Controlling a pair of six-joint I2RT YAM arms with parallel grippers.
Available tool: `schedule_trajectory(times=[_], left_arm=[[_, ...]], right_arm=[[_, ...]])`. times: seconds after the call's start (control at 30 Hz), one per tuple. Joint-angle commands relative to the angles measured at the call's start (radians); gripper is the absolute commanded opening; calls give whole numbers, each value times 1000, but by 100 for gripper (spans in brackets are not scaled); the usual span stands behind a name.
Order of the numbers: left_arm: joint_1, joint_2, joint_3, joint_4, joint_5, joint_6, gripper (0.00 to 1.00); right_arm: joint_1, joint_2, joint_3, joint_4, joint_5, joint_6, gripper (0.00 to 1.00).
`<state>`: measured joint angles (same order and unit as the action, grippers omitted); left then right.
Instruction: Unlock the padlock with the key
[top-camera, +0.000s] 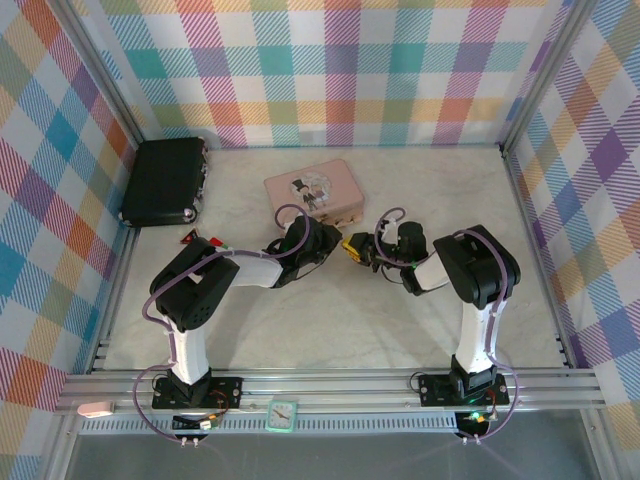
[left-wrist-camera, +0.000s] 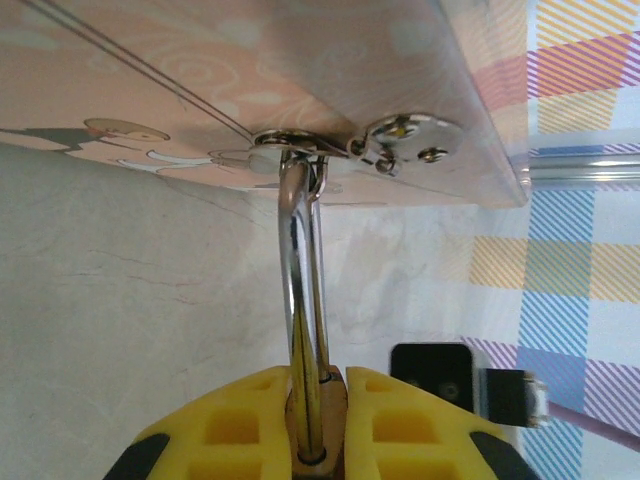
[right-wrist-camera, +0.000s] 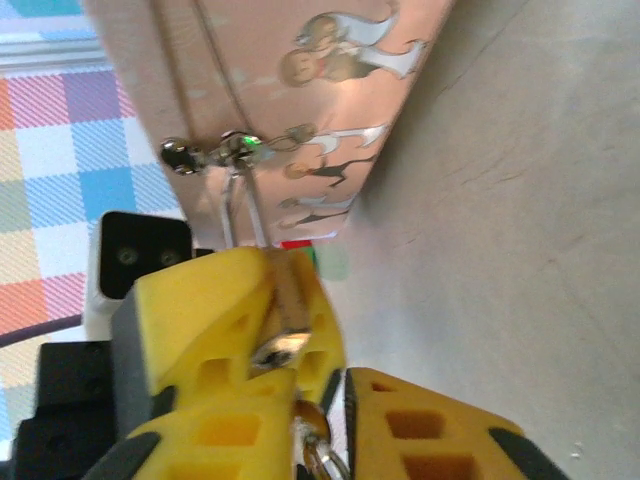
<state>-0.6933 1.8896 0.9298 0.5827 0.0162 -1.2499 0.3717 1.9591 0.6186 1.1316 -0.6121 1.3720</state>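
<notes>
Plaid walls (top-camera: 330, 70) close in a pale marbled table (top-camera: 400, 320). A black case (top-camera: 165, 182) lies at ten o'clock and the pink tin (top-camera: 315, 190) toward twelve. From above, both arm tips meet at the tin's six o'clock, and the lock is lost between them. The left wrist camera shows the left gripper (left-wrist-camera: 317, 385) pinched tight on the padlock (left-wrist-camera: 298, 290), its shackle hooked through the tin's clasp and its body cut off. The right wrist camera shows the right gripper (right-wrist-camera: 318, 440) opening around the key (right-wrist-camera: 312, 448), mostly hidden, at the brass body's six o'clock.

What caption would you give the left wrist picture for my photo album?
Yellow fingers pinch the brass padlock, its silvery shackle running up to the pink tin's clasp.
</notes>
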Motion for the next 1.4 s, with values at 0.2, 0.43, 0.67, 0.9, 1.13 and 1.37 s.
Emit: schedule_trajectory(times=[0.2, 0.43, 0.67, 0.9, 1.13, 1.37], left_arm=[[-14, -4, 15, 101, 5, -18, 0], [-14, 8, 18, 113, 5, -40, 0], [-14, 6, 19, 117, -2, -42, 0], [-15, 5, 14, 125, -4, -47, 0], [-15, -3, 4, 130, -4, -54, 0], [-15, -6, 3, 130, -4, -54, 0]], right_arm=[[1, -86, -71, -1, 113, -11, 37], [14, -110, -85, 22, 117, -16, 39], [65, -88, -94, 61, 138, 36, 38], [79, -34, -98, 196, 162, 102, 31], [79, -22, -114, 229, 201, 113, 26], [79, -26, -144, 264, 238, 115, 30]])
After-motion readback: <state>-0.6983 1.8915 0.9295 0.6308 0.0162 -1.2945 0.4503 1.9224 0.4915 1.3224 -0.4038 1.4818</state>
